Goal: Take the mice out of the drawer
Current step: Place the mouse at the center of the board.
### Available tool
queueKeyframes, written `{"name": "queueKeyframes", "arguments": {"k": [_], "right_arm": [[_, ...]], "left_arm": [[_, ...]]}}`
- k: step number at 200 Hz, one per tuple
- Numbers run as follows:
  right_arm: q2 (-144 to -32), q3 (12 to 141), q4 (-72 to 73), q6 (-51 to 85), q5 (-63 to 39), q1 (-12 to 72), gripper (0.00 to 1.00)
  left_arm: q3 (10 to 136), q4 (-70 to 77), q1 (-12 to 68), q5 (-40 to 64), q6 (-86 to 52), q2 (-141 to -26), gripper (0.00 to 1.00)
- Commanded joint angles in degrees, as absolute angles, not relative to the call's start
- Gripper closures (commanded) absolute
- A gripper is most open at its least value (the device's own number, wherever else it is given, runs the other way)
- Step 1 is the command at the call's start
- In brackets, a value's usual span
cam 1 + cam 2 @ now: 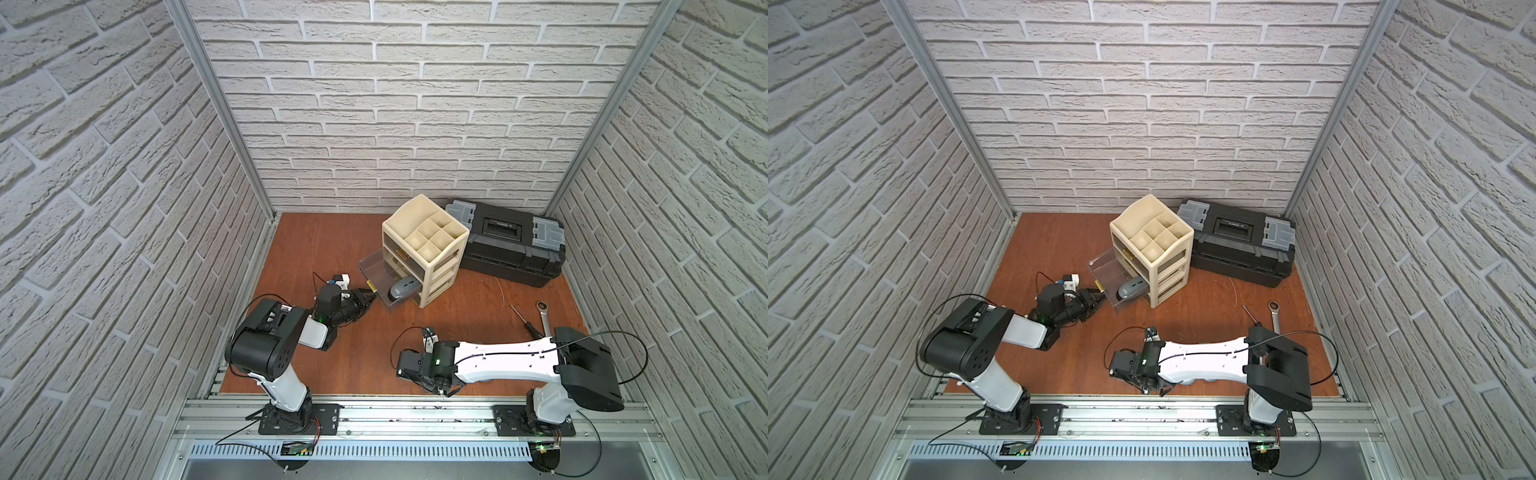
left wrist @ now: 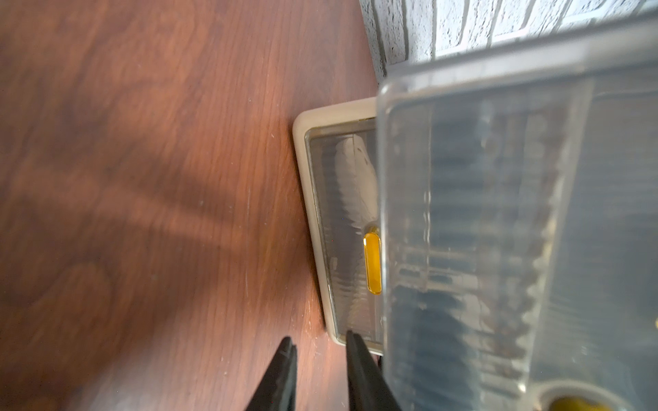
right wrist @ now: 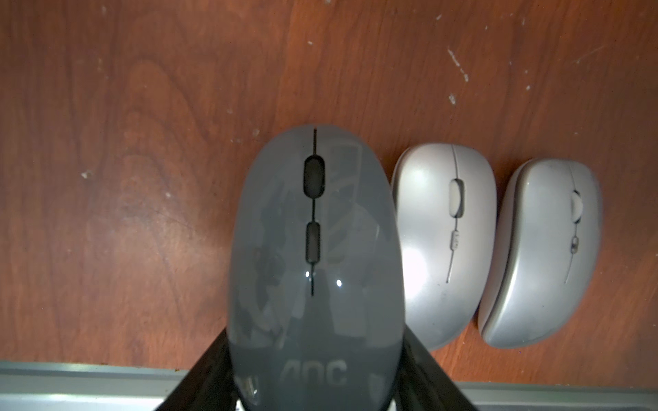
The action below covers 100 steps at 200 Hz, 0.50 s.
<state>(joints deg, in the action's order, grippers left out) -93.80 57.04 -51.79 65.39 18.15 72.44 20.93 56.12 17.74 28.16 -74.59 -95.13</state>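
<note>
The cream organizer [image 1: 432,249] has its clear middle drawer [image 1: 376,266] pulled out, and a dark grey mouse [image 1: 402,289] [image 1: 1132,289] lies in it. My left gripper [image 1: 365,301] [image 2: 319,338] hovers low at that drawer's front, open, nothing between its fingers. A whitish rounded shape [image 2: 352,178] shows behind the shut bottom drawer's clear front. At the table's front edge my right gripper [image 3: 315,338] [image 1: 405,374] points down, shut on another dark grey mouse [image 3: 313,249] with a white logo. Two silver mice [image 3: 441,242] [image 3: 541,256] lie on the table beside it.
A black toolbox [image 1: 509,245] stands behind the organizer at the back right. A steel wrench [image 1: 544,316] and a screwdriver [image 1: 523,318] lie near the right arm. An aluminium rail [image 1: 415,411] runs along the table's front edge. Brick-pattern walls enclose three sides.
</note>
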Motion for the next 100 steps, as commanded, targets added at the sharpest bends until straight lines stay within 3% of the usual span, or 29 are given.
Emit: {"name": "queueKeyframes", "arguments": {"k": [1, 63, 100], "right_arm": [[-95.4, 56.9, -52.9, 65.7, 16.7, 71.8, 0.52], [-98.4, 59.4, -53.4, 63.6, 15.5, 71.8, 0.47], [-96.7, 60.4, -54.5, 62.2, 16.8, 72.0, 0.38]], "left_arm": [[21.4, 56.7, 17.5, 28.7, -73.5, -94.3, 0.72], [21.7, 57.2, 17.5, 29.1, -73.5, -94.9, 0.72], [21.4, 57.1, 17.5, 28.9, -73.5, -94.8, 0.72]]}}
